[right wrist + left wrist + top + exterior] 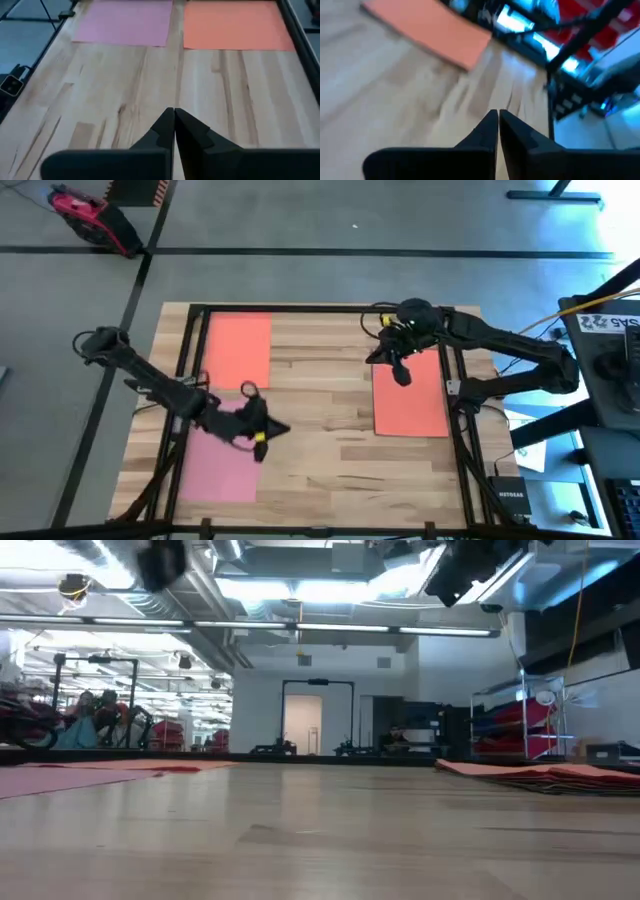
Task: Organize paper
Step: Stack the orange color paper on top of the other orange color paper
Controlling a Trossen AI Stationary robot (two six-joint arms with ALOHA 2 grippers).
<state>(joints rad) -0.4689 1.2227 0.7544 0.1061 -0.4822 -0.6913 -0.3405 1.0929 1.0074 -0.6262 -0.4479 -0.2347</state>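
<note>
Both arms parked right over a sheet each, fingers pressed together and holding nothing

So the left gripper (262,432) hangs over the top right corner of the flat pink paper sheet (215,465) at the near left of the wooden tabletop (320,410), which makes it the closer arm for that one; the sheet's long axis runs near to far, and a matching orange paper sheet (236,350) lies just beyond it on the far left, same orientation. The right gripper (398,370) sits above the far end of the orange paper stack (410,395) on the right side, also lying long-ways near to far, and from table level it looks like several sheets piled up. My guess is whichever arm goes next just drops straight down
</note>
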